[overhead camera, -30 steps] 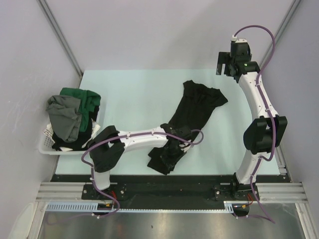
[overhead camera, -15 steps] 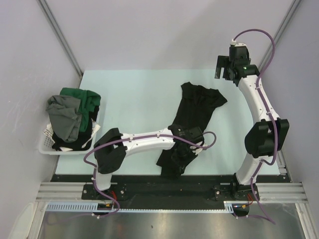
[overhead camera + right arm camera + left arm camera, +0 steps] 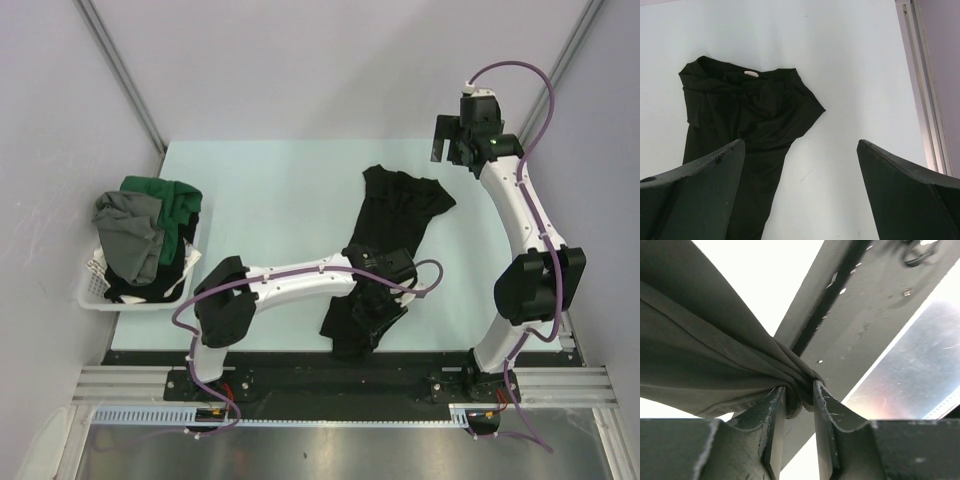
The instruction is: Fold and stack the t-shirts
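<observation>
The black t-shirt lies stretched from the centre of the table down to its lower edge in the top view. Its lower end is bunched between the 2 fingers of the left gripper, which stand narrow and pinch the cloth. The right gripper, at upper right in the top view, is raised off the table, its 2 fingers spread wide. At left, a white basket holds a green t-shirt and a grey t-shirt.
</observation>
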Tool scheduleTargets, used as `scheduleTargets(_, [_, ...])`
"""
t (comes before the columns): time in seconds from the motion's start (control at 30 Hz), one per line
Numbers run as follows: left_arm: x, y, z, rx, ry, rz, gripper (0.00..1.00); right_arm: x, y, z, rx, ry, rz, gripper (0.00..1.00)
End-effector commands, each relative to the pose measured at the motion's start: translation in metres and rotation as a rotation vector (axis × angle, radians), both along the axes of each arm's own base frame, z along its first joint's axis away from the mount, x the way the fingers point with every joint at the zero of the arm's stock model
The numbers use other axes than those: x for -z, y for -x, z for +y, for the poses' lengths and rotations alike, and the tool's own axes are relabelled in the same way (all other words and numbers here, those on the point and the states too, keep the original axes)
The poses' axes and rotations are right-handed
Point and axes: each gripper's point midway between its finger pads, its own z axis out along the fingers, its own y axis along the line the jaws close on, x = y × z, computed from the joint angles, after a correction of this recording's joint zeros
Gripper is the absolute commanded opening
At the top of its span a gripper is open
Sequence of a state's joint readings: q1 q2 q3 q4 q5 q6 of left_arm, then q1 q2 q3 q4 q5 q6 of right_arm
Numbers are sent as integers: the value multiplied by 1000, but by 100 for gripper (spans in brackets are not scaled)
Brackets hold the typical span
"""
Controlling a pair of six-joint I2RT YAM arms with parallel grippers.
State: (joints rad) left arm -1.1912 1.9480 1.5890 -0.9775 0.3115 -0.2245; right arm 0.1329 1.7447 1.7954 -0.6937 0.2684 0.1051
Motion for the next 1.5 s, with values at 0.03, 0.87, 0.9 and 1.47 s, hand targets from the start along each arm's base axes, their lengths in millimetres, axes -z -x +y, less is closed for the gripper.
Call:
scheduleTargets(0.03, [-26,6,-20,40,104,25,34,-23,11,-5,53,27,-52,100])
scheduleTargets(0.87, [-34,-75,33,-259,84,-158,40,2,56,4,38,-63,33,100])
scheduleTargets(0.9, [-32,-89,46,-304,66,-192,40,-2,65,7,33,-84,27,100])
scheduleTargets(1.47, [-37,-142,135,-555,8,-337,48,91,202,104,-102,-309,366,100])
